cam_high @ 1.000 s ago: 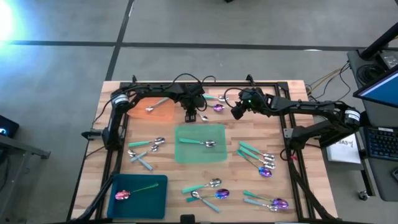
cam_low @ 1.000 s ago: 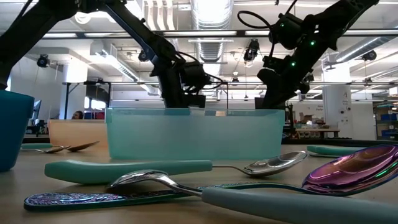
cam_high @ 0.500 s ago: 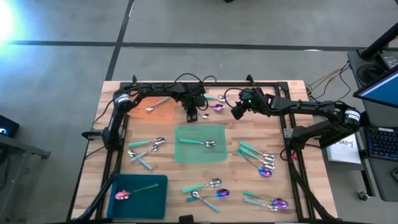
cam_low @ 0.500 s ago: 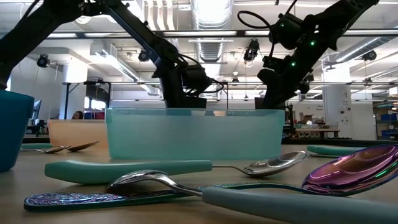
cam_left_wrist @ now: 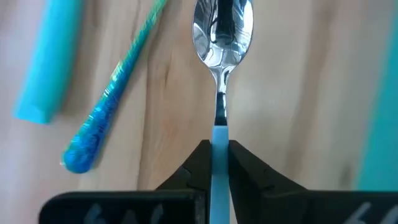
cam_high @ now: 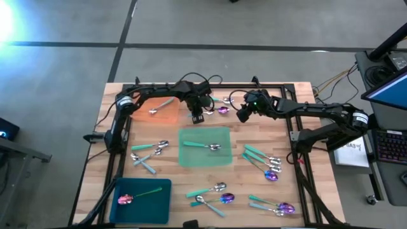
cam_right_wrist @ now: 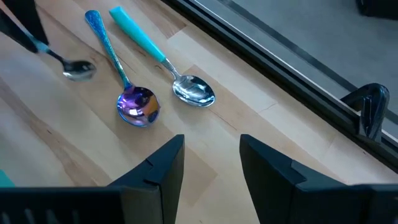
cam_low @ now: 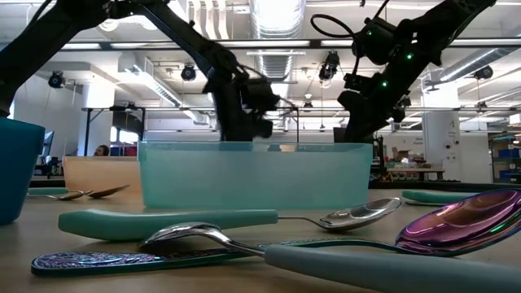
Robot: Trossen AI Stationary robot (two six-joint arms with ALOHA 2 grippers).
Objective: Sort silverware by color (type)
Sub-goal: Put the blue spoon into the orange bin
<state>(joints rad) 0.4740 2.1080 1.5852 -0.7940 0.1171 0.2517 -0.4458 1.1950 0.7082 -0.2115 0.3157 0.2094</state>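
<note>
Gripping a light-blue-handled spoon [cam_left_wrist: 221, 37], the left hand [cam_left_wrist: 215, 163] sits beside a purple-headed spoon [cam_right_wrist: 134, 102]; right hand [cam_right_wrist: 211, 162] released

overhead looking down, table-level facing room, wrist cameras close, probably sharing spoons [cam_right_wrist: 194, 91]

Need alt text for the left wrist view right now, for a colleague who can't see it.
The left tool is shut on the light blue handle of a silver-headed spoon, whose bowl points away over the wooden table. Beside it lie a glittery blue-green handle and a plain teal handle.
</note>
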